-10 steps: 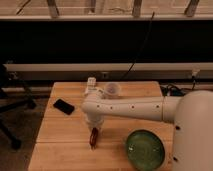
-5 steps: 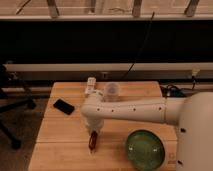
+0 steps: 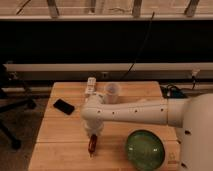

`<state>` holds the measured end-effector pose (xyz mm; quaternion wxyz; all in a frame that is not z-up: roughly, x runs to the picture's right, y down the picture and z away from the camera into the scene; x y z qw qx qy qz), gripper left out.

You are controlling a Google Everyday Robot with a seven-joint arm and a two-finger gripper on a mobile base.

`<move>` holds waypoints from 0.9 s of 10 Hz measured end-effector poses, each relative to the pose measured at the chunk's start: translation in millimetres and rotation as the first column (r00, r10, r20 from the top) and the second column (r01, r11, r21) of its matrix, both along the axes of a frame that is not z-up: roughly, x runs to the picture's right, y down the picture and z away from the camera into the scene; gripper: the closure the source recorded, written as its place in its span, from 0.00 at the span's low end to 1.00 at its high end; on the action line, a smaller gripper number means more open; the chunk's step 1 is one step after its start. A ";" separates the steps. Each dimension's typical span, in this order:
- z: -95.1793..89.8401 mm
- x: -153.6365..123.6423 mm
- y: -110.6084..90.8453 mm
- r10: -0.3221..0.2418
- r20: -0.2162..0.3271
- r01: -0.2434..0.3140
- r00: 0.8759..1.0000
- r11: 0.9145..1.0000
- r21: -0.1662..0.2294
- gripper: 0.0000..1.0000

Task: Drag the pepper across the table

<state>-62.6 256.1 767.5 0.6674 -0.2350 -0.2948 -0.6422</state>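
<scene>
On the light wooden butcher-block table [image 3: 60,132] of long plank strips there is one of each thing: one chili, one bowl, one phone, one cup and one small white object. Nearest the camera, toward the front edge of the table, lies the small slender dark red-brown pepper [image 3: 92,145], standing roughly lengthwise front to back. Level with it to the right sits the round green glass bowl [image 3: 144,148], much larger than the pepper and apart from it, close to the robot's white body at the right edge. The robot's one white arm reaches from the right across the middle of the table, and its gripper [image 3: 93,136] points down directly over the pepper, its tip at the pepper's far end; whether the fingers are spread or closed, and whether they grip the pepper, cannot be told, since the wrist hides them. Farther back on the left lies the flat black phone [image 3: 63,106], set at an angle near the left edge. At the far side stand the pale translucent cup [image 3: 113,91] and, just left of it, the small white upright object [image 3: 91,85].
</scene>
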 end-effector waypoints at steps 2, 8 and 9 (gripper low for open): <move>-5.9 -0.2 3.6 -0.010 0.004 0.010 1.000 1.000 -0.002 0.96; -23.4 5.9 7.9 -0.019 0.003 0.019 1.000 1.000 0.001 0.38; -22.4 6.7 7.1 -0.016 0.004 0.016 1.000 1.000 0.001 0.35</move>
